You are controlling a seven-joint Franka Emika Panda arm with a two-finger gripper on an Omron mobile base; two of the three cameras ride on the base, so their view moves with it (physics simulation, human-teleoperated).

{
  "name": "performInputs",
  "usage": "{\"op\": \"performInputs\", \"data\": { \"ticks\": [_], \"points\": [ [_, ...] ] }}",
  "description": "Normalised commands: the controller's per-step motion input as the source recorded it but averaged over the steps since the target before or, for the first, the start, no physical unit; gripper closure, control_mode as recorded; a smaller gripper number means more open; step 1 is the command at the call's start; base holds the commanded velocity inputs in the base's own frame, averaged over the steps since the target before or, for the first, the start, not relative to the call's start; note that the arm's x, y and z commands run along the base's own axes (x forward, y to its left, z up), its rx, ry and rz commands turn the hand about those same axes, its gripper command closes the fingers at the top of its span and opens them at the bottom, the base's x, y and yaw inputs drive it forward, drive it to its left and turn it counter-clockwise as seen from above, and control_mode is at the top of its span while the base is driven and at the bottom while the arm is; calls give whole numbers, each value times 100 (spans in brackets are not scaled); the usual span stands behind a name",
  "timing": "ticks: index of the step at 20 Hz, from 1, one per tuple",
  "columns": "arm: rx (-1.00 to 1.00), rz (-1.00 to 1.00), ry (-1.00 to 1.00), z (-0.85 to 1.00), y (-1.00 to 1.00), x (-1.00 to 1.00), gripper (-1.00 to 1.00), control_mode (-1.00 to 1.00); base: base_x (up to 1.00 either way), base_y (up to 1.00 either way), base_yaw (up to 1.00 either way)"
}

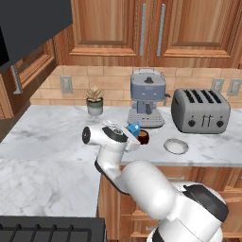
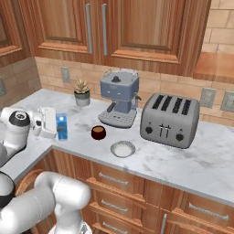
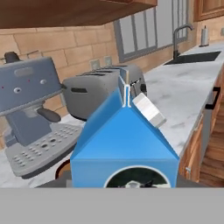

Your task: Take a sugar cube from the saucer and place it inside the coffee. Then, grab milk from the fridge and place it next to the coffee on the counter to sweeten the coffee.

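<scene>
My gripper [image 2: 58, 126] is shut on the milk [image 2: 61, 127], a small blue carton with a white cap, held upright low over the counter [image 2: 196, 155] near its front edge. In the hand view the milk [image 3: 124, 140] hides the fingertips. The coffee [image 2: 98, 132], a dark red mug with brown liquid, stands just right of the carton and in front of the coffee machine. Right of the mug lies the white saucer [image 2: 122, 148]. From the left base view the milk [image 1: 133, 128] sits right beside the coffee [image 1: 143, 137], with the saucer [image 1: 176, 146] further right. The sugar cube and the fridge are out of view.
A grey-blue coffee machine [image 2: 119, 98] stands behind the mug, a silver toaster [image 2: 170, 119] to its right, and a small potted plant [image 2: 82, 93] to its left by the wall. Wooden cabinets hang above. A sink [image 3: 192, 56] lies far along the counter. A stovetop [image 1: 47, 229] is at lower left.
</scene>
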Motion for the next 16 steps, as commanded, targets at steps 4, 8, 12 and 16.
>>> {"op": "performInputs", "data": {
  "ticks": [4, 8, 12, 16],
  "points": [
    [0, -12, 0, -8, -5, 17, 100, -100, 0, 0, 0],
    [0, -11, 0, -13, -3, 31, 100, -100, 0, 0, 0],
    [0, -8, 0, -19, 0, 44, 100, -100, 0, 0, 0],
    [0, -5, 0, -26, 0, 40, 100, -100, 0, 0, 0]
  ]
}}
